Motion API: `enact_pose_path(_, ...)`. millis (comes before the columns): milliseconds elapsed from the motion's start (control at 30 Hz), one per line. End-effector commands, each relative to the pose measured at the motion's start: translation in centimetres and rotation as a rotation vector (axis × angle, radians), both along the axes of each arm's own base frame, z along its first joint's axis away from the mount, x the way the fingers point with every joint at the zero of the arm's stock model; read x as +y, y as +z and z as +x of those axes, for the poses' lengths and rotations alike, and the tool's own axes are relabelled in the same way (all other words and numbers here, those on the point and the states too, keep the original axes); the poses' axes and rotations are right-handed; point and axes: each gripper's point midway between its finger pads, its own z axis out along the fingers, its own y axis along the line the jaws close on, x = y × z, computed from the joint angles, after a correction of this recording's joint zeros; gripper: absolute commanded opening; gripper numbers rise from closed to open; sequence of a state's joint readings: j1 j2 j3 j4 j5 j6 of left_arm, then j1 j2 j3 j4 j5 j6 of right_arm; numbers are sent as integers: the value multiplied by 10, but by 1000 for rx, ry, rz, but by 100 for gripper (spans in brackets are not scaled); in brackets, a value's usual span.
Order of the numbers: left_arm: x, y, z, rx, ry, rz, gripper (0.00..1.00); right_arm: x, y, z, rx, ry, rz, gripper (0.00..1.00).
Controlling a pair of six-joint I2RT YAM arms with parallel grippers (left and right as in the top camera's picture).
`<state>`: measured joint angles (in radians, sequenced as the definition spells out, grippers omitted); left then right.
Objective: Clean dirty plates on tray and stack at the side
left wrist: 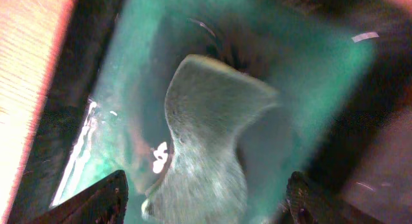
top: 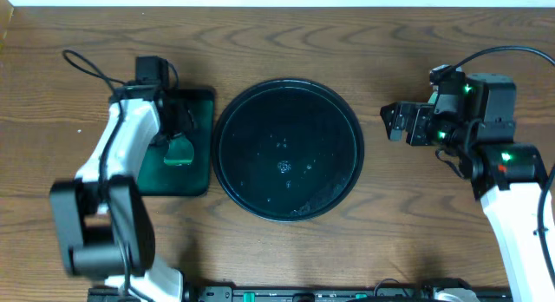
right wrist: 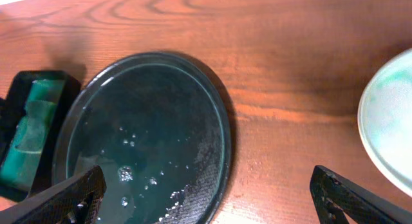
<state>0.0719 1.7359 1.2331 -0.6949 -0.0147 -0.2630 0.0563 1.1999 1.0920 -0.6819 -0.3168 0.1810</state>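
The large round black tray (top: 334,120) lies mid-table, wet, with water drops and no plates on it; the right wrist view shows it too (right wrist: 161,89). A pale-mint plate (right wrist: 389,127) shows only at that view's right edge, on the wood; overhead my right arm hides it. My right gripper (top: 392,121) (right wrist: 212,198) hangs open over the tray's right rim and the bare table, with nothing between its fingers. My left gripper (top: 178,127) (left wrist: 206,208) stands open just above the green sponge (left wrist: 206,134), its fingertips (left wrist: 103,201) either side without gripping it.
The sponge (top: 179,152) lies in a small rectangular dark green tray (top: 198,176) left of the black tray. Bare wooden tabletop (top: 286,42) runs along the back and between the black tray and my right arm.
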Motion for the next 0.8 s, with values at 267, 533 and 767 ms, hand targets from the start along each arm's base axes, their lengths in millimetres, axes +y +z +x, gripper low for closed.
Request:
enact_pose_path(267,-44,174,-43,-431,-197,-10,79,3,37,-20,-152,103,-91,99)
enact_pose_path(533,-67,262,-131,-730,-291,-20,79,2,33,-27,-121,104,-95,99)
enact_pose_path(767,-63,283,-207,-859,-314,-27,79,-1,27,-31,-90,95,-106,99)
